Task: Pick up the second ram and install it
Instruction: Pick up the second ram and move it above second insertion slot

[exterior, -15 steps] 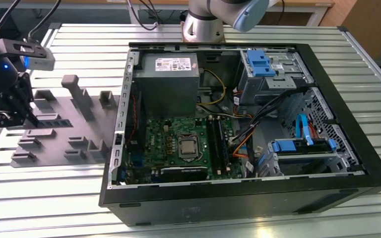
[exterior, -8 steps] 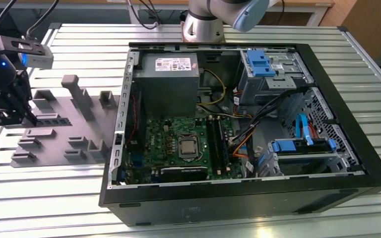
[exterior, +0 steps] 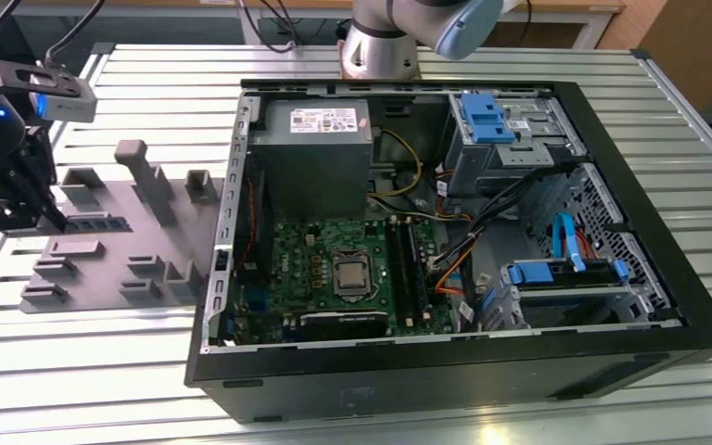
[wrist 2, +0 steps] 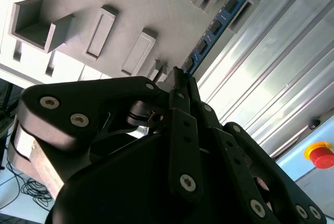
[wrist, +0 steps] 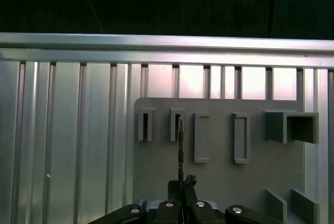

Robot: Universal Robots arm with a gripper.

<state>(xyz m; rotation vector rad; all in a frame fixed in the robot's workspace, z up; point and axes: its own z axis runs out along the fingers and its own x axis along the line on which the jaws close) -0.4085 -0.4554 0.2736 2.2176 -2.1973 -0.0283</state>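
A ribbed aluminium table (exterior: 96, 371) carries the whole set-up, with the arm's base (exterior: 378, 48) mounted at its far edge. At the exterior view's left lies the grey holder tray (exterior: 146, 252), studded with upright slotted blocks. The gripper (exterior: 47, 221) hangs over the tray's outer part.

The second ram (wrist 2: 211, 31), a slim dark-blue board with small black chips, is held on edge above the tray, its far end free of the slotted blocks. In the first wrist view it shows edge-on as a thin line running straight to the fingertips. The black fingers (wrist 2: 180, 130) are drawn together on the stick's near end, one on each face, so the board is clamped between them. The tray's slots beneath the stick hold nothing.

Well apart, toward the exterior view's right, an open black computer case (exterior: 455, 380) lies on its side. Inside it are a green motherboard (exterior: 300, 269) with its processor (exterior: 353, 275) and long black memory slots (exterior: 400, 269), a grey power-supply box (exterior: 312, 158) above them, loose cables, and blue drive brackets (exterior: 486, 116). The tray's taller blocks and the case's side wall lie between gripper and board. A red stop button (wrist 2: 321, 156) appears in the second wrist view.
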